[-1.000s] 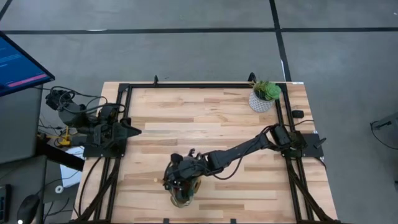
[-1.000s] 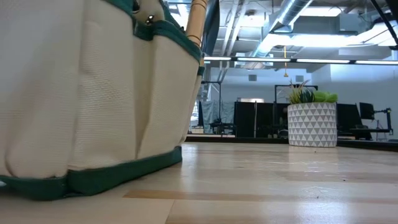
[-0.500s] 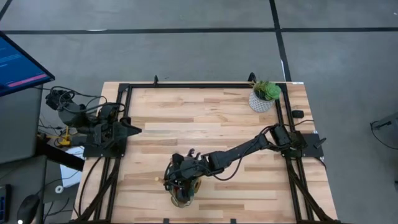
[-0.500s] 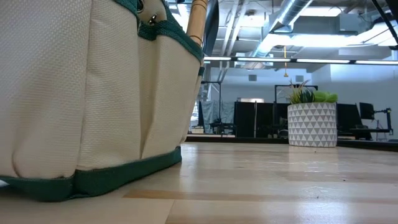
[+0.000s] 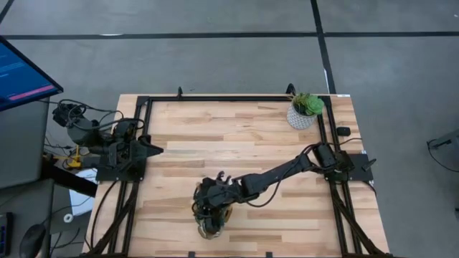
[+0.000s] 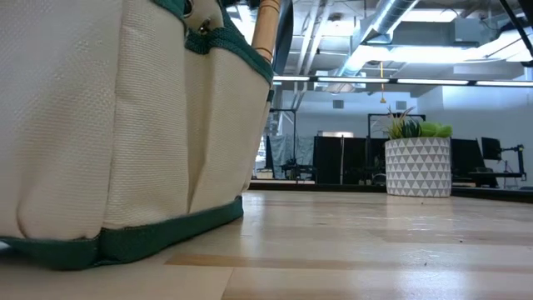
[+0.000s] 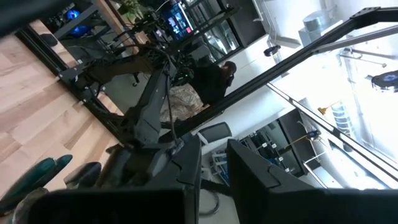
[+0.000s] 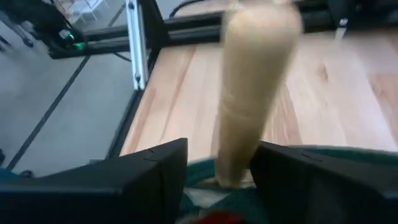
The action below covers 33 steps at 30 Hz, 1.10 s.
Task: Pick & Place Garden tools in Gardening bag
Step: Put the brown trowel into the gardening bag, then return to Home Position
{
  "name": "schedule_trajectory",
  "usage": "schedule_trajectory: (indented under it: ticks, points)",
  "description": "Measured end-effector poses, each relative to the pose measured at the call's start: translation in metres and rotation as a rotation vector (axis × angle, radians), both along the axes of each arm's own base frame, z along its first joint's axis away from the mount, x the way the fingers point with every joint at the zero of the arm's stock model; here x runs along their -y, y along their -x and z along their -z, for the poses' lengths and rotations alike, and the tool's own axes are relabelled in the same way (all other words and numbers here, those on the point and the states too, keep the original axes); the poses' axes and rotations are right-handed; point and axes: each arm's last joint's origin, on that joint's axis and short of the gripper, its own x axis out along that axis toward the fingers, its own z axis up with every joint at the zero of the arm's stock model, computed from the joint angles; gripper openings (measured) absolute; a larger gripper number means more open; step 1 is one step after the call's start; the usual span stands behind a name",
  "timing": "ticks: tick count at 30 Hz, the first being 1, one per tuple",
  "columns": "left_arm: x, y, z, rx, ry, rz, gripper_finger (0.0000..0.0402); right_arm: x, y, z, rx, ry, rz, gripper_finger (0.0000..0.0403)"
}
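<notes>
The gardening bag (image 5: 212, 221) stands near the table's near edge, and its beige wall with green trim fills the left of the low view (image 6: 108, 125). A trowel's pale wooden handle (image 8: 252, 93) sticks up out of it and also shows in the low view (image 6: 265, 29). My right gripper (image 8: 219, 163) is over the bag's mouth, open, with this handle between its fingers and a gap on one side. A small red item (image 8: 211, 218) lies in the bag. My left gripper (image 7: 214, 171) is nearly closed and empty at the table's left edge (image 5: 143, 150). My right gripper comes at the handle from above, with a finger on each side of its lower part (image 8: 233, 168). One finger (image 8: 168, 168) stands clear of it. I cannot tell whether the other finger (image 8: 292, 168) touches it. The handle stands in the bag.
A green plant in a white patterned pot (image 5: 304, 111) stands at the far right corner and also shows in the low view (image 6: 418, 167). Black frame rails (image 5: 237, 99) run along the table's far and side edges. Bare wood lies between the bag and the pot.
In the low view the bag's wall has shifted a little toward the table's right, then has stayed still. My right gripper has stayed over the bag's mouth.
</notes>
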Motion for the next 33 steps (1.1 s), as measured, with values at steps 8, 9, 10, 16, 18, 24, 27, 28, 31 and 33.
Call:
schedule_trajectory:
  ticks: [8, 9, 10, 16, 18, 24, 27, 28, 31, 33]
  points:
    - [0.0, 0.0, 0.0, 0.003, -0.024, -0.002, 0.0044, 0.013, 0.021, -0.059, 0.035, 0.037, -0.015, 0.02]
    - [0.0, 0.0, 0.0, 0.003, -0.025, -0.005, 0.0044, 0.016, 0.024, -0.067, 0.042, 0.037, -0.012, 0.0206]
    - [0.0, 0.0, 0.0, 0.002, -0.025, -0.012, 0.0044, 0.02, 0.028, -0.076, 0.043, 0.039, -0.007, 0.0212]
    - [-0.001, 0.0, 0.0, 0.005, -0.044, -0.037, 0.0044, 0.037, 0.047, -0.112, 0.054, 0.05, 0.013, 0.0243]
    - [-0.001, 0.0, 0.0, 0.004, -0.044, -0.051, 0.0044, 0.04, 0.056, -0.127, 0.083, 0.056, 0.006, 0.0246]
    - [-0.007, 0.005, -0.002, 0.02, -0.027, -0.111, 0.0044, 0.052, 0.099, -0.193, 0.252, 0.111, -0.031, 0.0241]
    - [-0.013, 0.011, -0.005, 0.046, -0.044, -0.146, 0.0042, 0.065, 0.136, -0.232, 0.335, 0.151, -0.008, 0.0237]
    - [-0.015, 0.014, -0.006, 0.055, -0.054, -0.156, 0.0039, 0.071, 0.149, -0.244, 0.358, 0.166, 0.012, 0.0236]
    - [-0.022, 0.024, -0.009, 0.088, -0.096, -0.189, 0.0021, 0.09, 0.192, -0.274, 0.401, 0.219, 0.079, 0.023]
    - [-0.027, 0.03, -0.011, 0.105, -0.143, -0.21, 0.0007, 0.102, 0.223, -0.289, 0.418, 0.25, 0.123, 0.0226]
